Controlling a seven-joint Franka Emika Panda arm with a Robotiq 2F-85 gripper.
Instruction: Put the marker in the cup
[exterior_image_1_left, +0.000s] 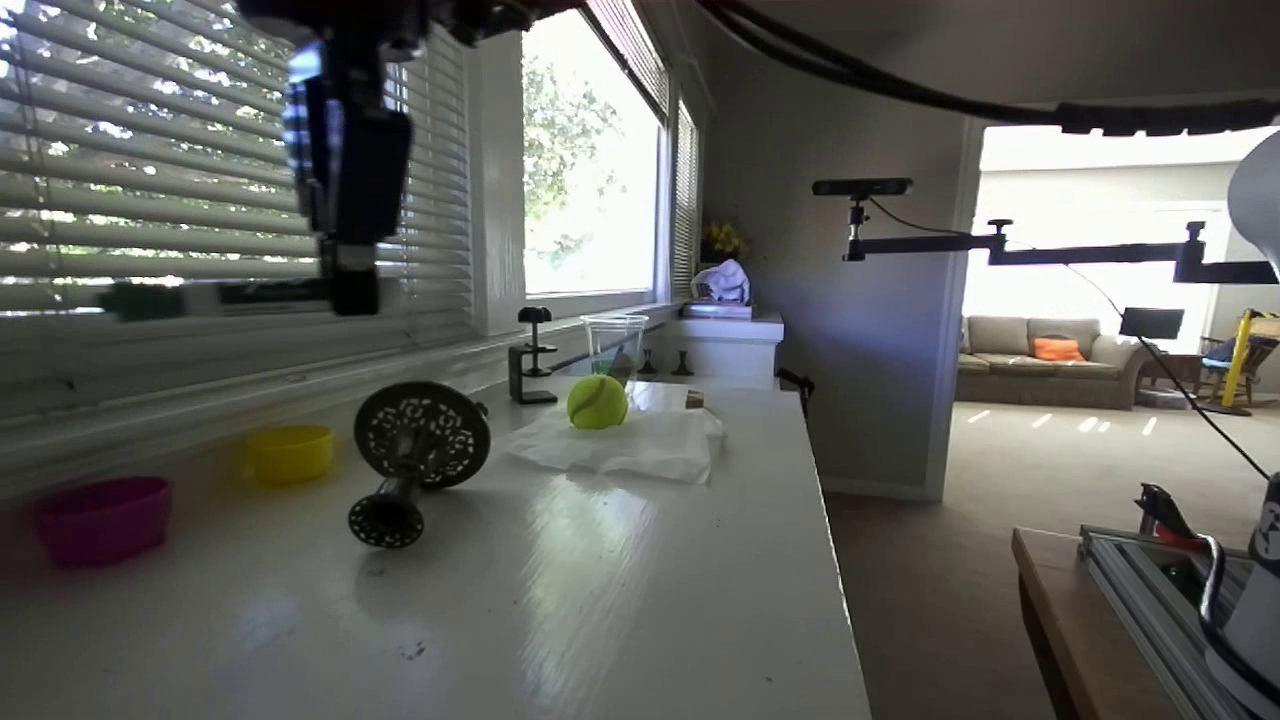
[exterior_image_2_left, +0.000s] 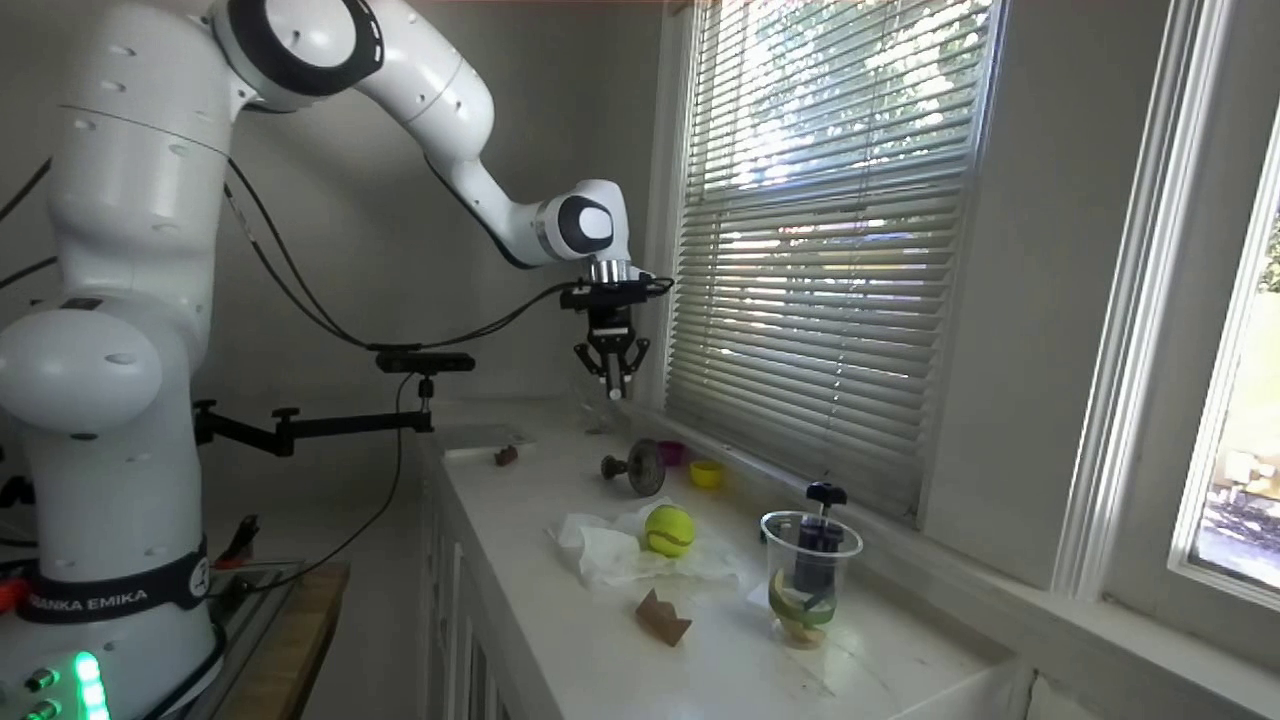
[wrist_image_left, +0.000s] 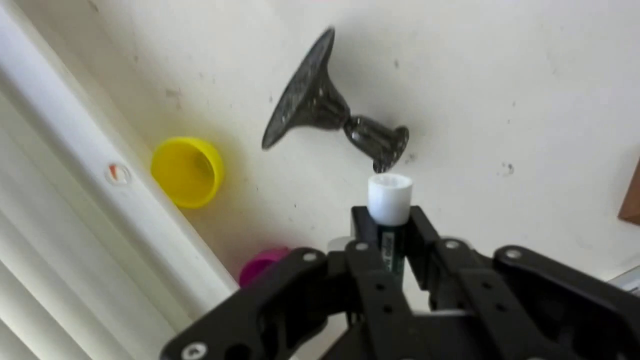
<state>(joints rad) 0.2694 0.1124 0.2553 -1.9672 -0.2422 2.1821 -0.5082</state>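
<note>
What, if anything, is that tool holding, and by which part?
The tool holds a marker, gripped on its dark body close to the white end, opposite the green end.

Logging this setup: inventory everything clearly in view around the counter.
Marker: 1, white and green, in gripper
Clear cup: 1, transparent, on counter
Clamp: 1, black, near clear cup
Candlestick: 1, dark, on its side
Yellow cup: 1, yellow, near candlestick
Pink cup: 1, pink, on counter
Sheet: 1, white, on counter
Ball: 1, yellow-green, on sheet
Scraps: 2, brown, on counter
Blinds: several, white, beside counter
Camera: 1 per exterior view, black, boom-mounted
Arm: 1, white, over counter
Gripper: 1, black, shut on marker
</note>
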